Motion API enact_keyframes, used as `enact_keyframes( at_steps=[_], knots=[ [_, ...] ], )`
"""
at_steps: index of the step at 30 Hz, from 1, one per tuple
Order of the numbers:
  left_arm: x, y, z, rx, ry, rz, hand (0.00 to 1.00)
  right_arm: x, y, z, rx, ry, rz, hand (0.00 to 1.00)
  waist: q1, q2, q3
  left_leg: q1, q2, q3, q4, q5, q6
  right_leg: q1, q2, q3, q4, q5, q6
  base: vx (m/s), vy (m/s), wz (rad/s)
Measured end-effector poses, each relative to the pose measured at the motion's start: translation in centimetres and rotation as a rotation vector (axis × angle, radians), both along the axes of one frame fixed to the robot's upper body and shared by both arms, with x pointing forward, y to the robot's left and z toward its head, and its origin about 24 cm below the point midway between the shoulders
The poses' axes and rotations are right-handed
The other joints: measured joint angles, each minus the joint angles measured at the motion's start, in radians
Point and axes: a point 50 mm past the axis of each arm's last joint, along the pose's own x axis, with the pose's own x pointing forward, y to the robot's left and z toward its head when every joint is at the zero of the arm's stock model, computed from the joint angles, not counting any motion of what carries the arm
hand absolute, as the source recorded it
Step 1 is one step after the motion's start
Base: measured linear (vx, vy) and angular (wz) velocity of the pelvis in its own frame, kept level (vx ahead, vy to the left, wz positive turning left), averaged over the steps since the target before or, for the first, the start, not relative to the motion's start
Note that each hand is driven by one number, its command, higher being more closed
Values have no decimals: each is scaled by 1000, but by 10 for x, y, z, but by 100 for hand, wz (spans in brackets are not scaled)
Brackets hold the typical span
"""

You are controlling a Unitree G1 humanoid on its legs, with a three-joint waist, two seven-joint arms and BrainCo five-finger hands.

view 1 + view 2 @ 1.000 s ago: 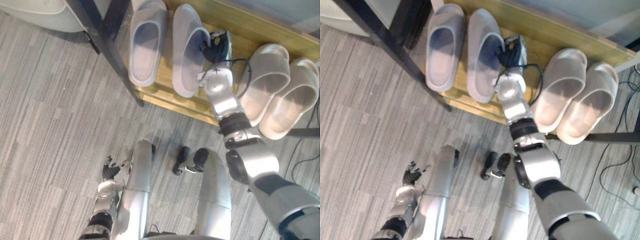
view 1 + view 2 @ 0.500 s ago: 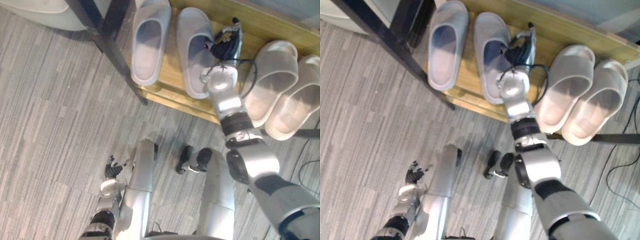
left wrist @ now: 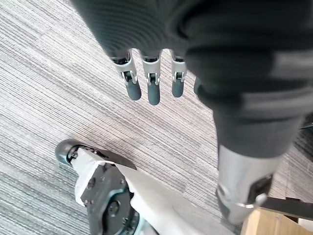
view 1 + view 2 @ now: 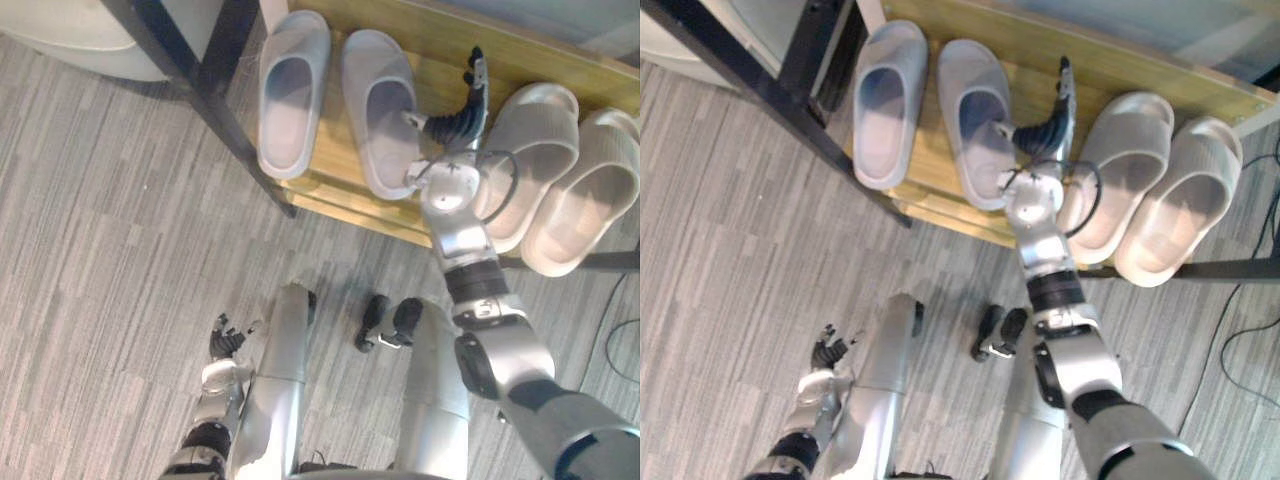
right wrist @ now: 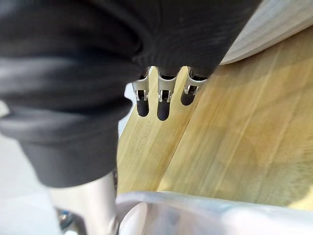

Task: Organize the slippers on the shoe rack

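The right hand (image 4: 458, 122) has let go of the grey slipper (image 4: 380, 110); its fingers now stretch straight, holding nothing, over the wooden shoe rack (image 4: 440, 45); that slipper lies beside its mate (image 4: 292, 95), so the pair looks placed; the left hand (image 4: 226, 340) hangs relaxed near the floor.

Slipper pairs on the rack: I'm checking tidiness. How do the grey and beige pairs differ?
The grey pair lies left of the right hand, the beige pair right of it. Wood shows between the grey pair's slippers; the beige pair's touch. Both lie sole-down on the shoe rack.
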Motion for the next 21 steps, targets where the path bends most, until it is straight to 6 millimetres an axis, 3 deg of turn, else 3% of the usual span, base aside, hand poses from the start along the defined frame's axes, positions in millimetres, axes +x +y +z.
enact_keyframes(
  at_steps=[11, 21],
  knots=[
    [-1, 1, 0, -23, -4, 13, 0, -21, 7, -46, 229, 20, 195, 0, -6, 0, 0, 25, 8, 4, -12, 0, 0, 25, 6, -1, -12, 0, 0, 2, -1, 0],
    [0, 2, 0, -31, -14, 5, 0, -23, 23, -50, 362, 14, 422, 0, -5, 0, 1, 27, 11, 9, -23, 0, 0, 27, 6, -1, -19, 0, 1, 6, -1, 0]
  ],
)
